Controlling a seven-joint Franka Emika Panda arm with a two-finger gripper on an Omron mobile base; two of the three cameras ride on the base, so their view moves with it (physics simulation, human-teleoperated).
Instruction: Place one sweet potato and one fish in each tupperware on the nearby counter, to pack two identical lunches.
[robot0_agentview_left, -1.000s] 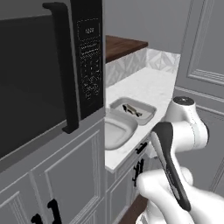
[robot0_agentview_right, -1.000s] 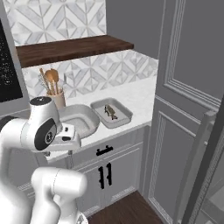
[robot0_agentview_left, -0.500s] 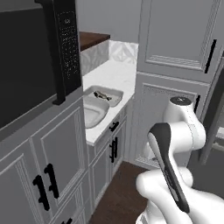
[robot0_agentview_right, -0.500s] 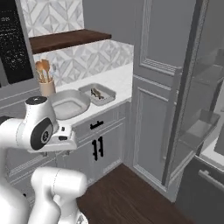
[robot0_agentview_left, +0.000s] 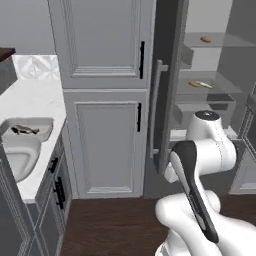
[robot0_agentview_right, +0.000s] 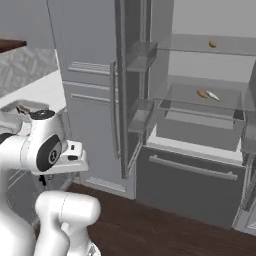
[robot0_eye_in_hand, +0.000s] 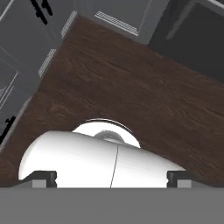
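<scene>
The two small dark finger tips (robot0_eye_in_hand: 43, 178) of the gripper (robot0_eye_in_hand: 111, 179) stand wide apart at the bottom corners of the hand view, with nothing between them; only their upper ends show, the rest is cut off. Beyond them lies the dark brown wooden floor (robot0_eye_in_hand: 144, 83), with grey cabinet fronts along its edges.

In the left base view, the white marble-look counter (robot0_agentview_left: 35, 100) runs along the left edge. On it stands the shallow grey rectangular tupperware (robot0_agentview_left: 42, 131) holding a small dark fish (robot0_agentview_left: 25, 130), too small to make out clearly. Just in front of it sits the larger, rounder grey bowl-like tupperware (robot0_agentview_left: 17, 155), partly cut off by the frame edge; its inside looks bare as far as it shows.

To the right, the tall grey fridge door (robot0_agentview_right: 127, 90) stands open. On the middle glass shelf (robot0_agentview_right: 200, 102) lie an orange-brown sweet potato (robot0_agentview_right: 202, 93) and a pale slim fish (robot0_agentview_right: 213, 96), touching or nearly so; which one overlaps cannot be told. On the upper shelf (robot0_agentview_right: 220, 49) sits a second small orange-brown sweet potato (robot0_agentview_right: 213, 44), well apart from the counter.
</scene>
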